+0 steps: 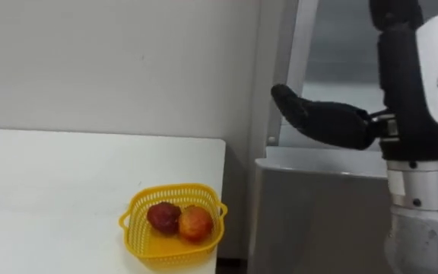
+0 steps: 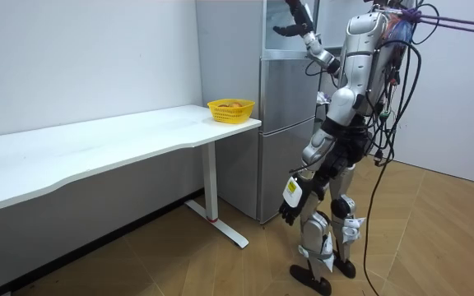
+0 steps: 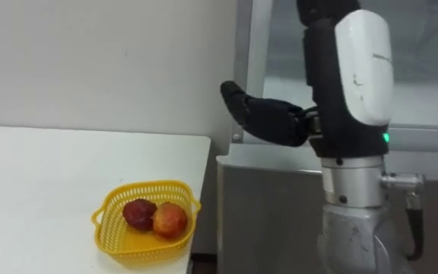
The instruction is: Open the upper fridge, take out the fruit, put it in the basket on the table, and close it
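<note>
The grey fridge (image 2: 285,123) stands just right of the white table. My right hand (image 1: 322,120) is raised in front of its upper part, open, with the fingers stretched to the left beside the pale upright edge strip (image 1: 299,61) of the open upper compartment. It holds nothing. In the room view the right hand (image 2: 293,23) shows high up at the open upper fridge compartment. My left hand (image 2: 290,210) hangs low beside my thigh. I stand facing the fridge front.
A yellow basket (image 1: 137,228) sits at the right end of the white table (image 1: 52,190), with a dark red fruit (image 1: 163,216) and an orange-red fruit (image 1: 195,223) in it. The lower fridge door (image 1: 318,221) is right below my arm. A white wall runs behind the table.
</note>
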Tool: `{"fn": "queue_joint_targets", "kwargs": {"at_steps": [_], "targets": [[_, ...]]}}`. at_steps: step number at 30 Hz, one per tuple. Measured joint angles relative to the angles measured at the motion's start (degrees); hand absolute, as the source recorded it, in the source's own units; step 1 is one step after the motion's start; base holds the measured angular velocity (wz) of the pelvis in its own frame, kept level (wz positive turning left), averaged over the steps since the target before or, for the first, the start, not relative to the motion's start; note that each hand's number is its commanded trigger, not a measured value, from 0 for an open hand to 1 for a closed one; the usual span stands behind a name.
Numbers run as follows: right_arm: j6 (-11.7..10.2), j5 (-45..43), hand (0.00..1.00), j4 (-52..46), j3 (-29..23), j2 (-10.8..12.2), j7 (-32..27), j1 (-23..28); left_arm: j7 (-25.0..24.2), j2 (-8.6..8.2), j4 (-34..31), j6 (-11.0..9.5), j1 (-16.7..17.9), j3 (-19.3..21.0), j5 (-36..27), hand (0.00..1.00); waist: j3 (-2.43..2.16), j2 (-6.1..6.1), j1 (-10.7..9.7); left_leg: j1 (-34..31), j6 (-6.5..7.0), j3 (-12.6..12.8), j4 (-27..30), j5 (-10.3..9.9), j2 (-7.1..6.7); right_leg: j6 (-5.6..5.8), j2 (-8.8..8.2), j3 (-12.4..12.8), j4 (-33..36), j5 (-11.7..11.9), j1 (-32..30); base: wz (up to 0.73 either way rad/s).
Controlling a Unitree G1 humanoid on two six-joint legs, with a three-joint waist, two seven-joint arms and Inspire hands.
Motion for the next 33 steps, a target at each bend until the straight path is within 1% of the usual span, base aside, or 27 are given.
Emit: {"fn": "queue_joint_targets", "kwargs": {"at_steps": [1, 3, 4, 5, 7, 8, 9, 11, 13, 14, 15, 16, 17, 19, 23, 26, 30, 33], "targets": [[-0.5, 0.2, 0.00, -0.6, -1.1, 0.1, -0.6, 1.6, 0.0, -0.03, 0.0, 0.0, 0.0, 0.0, 0.0, 0.00, 0.01, 0.27, -0.2, 0.4, 0.00, 0.9, -0.3, 0.0, 0.25, -0.03, 0.01, 0.2, 0.1, 0.0, 0.1, -0.22], [-0.7, 0.8, 0.00, -1.2, -2.4, 0.8, -1.6, 3.9, 0.0, -0.05, 0.2, 0.0, 0.2, 0.0, 0.1, 0.00, 0.02, 0.64, -0.8, 0.9, -0.01, 1.2, -0.7, 0.0, 0.30, -0.03, -0.04, 0.4, 0.2, 0.0, 0.3, -0.13], [-0.7, 1.2, 0.00, -1.7, -3.4, 1.9, -1.8, 5.2, 0.1, -0.17, 1.0, -0.2, 0.1, 0.1, 0.1, 0.00, -0.07, 0.76, -1.7, 1.2, -0.03, 1.2, -0.8, 0.0, 0.30, -0.03, -0.01, 0.4, 0.2, 0.0, 0.4, -0.09], [-0.7, 2.2, 0.00, -2.3, -4.5, 2.5, -2.4, 6.6, 0.1, -0.25, 1.1, -0.2, 0.2, 0.1, 0.2, 0.00, -0.09, 0.82, -2.1, 1.4, -0.09, 1.4, -1.0, 0.0, 0.32, -0.03, 0.10, 1.2, 0.2, 0.0, 0.3, -0.13], [-0.8, 3.3, 0.00, -2.7, -5.5, 2.6, -3.0, 8.5, 0.1, -0.33, 1.2, -0.2, 0.4, 0.2, 0.2, 0.00, -0.13, 0.80, -2.8, 1.6, -0.17, 1.6, -1.2, 0.0, 0.36, -0.03, 0.19, 1.7, 0.1, 0.0, 0.3, -0.12], [-0.7, 3.5, 0.00, -3.3, -6.3, 2.6, -3.3, 10.5, 0.1, -0.34, 1.3, -0.2, 0.4, 0.2, 0.2, 0.00, -0.28, 0.71, -3.0, 1.7, -0.19, 1.9, -1.3, 0.0, 0.39, -0.04, 0.24, 1.8, -0.2, 0.0, 0.3, -0.09], [-0.7, 3.4, 0.00, -3.6, -6.4, 2.6, -3.6, 11.6, 0.1, -0.34, 1.3, -0.2, 0.4, 0.2, 0.2, 0.00, -0.31, 0.68, -3.0, 1.8, -0.20, 2.1, -1.4, 0.0, 0.42, -0.05, 0.25, 2.0, -0.3, 0.0, 0.2, -0.13], [-0.7, 3.6, 0.00, -3.8, -6.4, 2.6, -4.6, 16.0, 1.0, -0.45, 1.2, -0.2, 1.1, 0.2, 0.1, 0.00, -0.47, 0.49, -2.9, 2.5, -0.22, 3.0, -2.1, 0.1, 0.43, -0.06, 0.31, 3.2, -0.3, 0.0, -0.1, -0.21], [-0.7, 4.0, 0.00, -3.9, -6.4, 2.6, -4.8, 18.8, 1.4, -0.66, 1.2, -0.1, 1.4, 0.5, 0.1, 0.00, -0.61, 0.31, -3.1, 2.6, -0.21, 3.7, -2.4, 0.1, 0.40, -0.02, 0.27, 3.3, -0.3, 0.0, -0.2, -0.13], [-0.7, 4.5, 0.00, -3.9, -6.4, 2.6, -4.9, 19.8, 1.4, -0.68, 1.2, -0.1, 1.4, 0.8, 0.0, 0.00, -0.58, 0.08, -3.2, 2.6, -0.20, 3.8, -2.5, 0.1, 0.40, -0.01, 0.23, 3.5, -0.3, 0.0, -0.3, -0.08], [-0.7, 4.8, 0.00, -3.8, -6.4, 2.6, -4.9, 20.2, 1.4, -0.68, 1.2, -0.1, 1.4, 1.1, 0.0, 0.00, -0.56, -0.09, -3.4, 2.5, -0.20, 3.8, -2.5, 0.1, 0.40, -0.01, 0.22, 3.5, -0.3, 0.0, -0.3, 0.00], [-0.6, 5.3, 0.00, -3.8, -6.4, 2.6, -5.0, 21.0, 1.6, -0.64, 1.2, 0.1, 1.4, 1.1, -0.5, 0.00, -0.63, -0.43, -4.1, 2.6, -0.20, 4.0, -2.6, 0.1, 0.42, 0.00, 0.21, 3.4, -0.3, 0.0, -0.4, 0.00], [-0.7, 5.6, 0.00, -3.8, -6.4, 2.6, -5.0, 22.1, 2.0, -0.62, 1.2, 0.4, 1.4, 1.1, -1.0, 0.00, -0.69, -0.73, -4.2, 2.8, -0.20, 4.1, -2.9, 0.1, 0.43, 0.04, 0.19, 3.5, -0.3, -0.1, -0.4, 0.00], [-0.7, 6.4, 0.00, -3.8, -6.4, 2.6, -4.9, 23.2, 2.3, -0.52, 1.2, 0.5, 1.5, 1.0, -1.4, 0.00, -0.63, -0.88, -4.5, 3.0, -0.19, 4.2, -2.9, 0.1, 0.42, 0.07, 0.20, 4.1, -0.3, -0.1, -0.4, -0.09], [-0.7, 7.9, 0.00, -3.3, -6.7, 2.6, -4.8, 26.4, 2.5, -0.42, 1.2, 0.5, 1.7, 1.1, -2.1, 0.00, -0.42, -0.96, -4.9, 3.2, -0.10, 4.7, -3.0, 0.0, 0.42, 0.10, 0.20, 4.8, -0.3, -0.1, -0.5, -0.07], [-0.6, 7.8, 0.00, -2.4, -7.6, 2.6, -4.0, 28.1, 2.4, -0.46, 1.2, 0.5, 1.9, 1.1, -2.1, 0.00, -0.29, -0.72, -5.0, 3.4, -0.05, 5.1, -3.0, -0.2, 0.46, 0.22, 0.22, 5.3, -0.4, -0.2, -0.6, -0.07], [-0.6, 7.8, 0.00, -2.1, -9.0, 2.5, -3.9, 29.1, 2.2, -0.46, 1.2, 0.5, 2.0, 1.1, -2.2, 0.00, -0.24, -0.55, -5.1, 3.3, -0.04, 5.7, -3.0, -0.4, 0.49, 0.31, 0.28, 6.3, -0.4, -0.3, -1.2, -0.12], [-0.7, 7.8, 0.00, -2.1, -9.1, 2.6, -4.0, 30.4, 2.2, -0.47, 1.2, 0.5, 2.1, 1.2, -2.1, 0.00, -0.23, -0.48, -5.8, 3.3, -0.01, 5.8, -3.0, -0.5, 0.48, 0.31, 0.30, 6.4, -0.2, -0.3, -1.3, -0.01]]}}
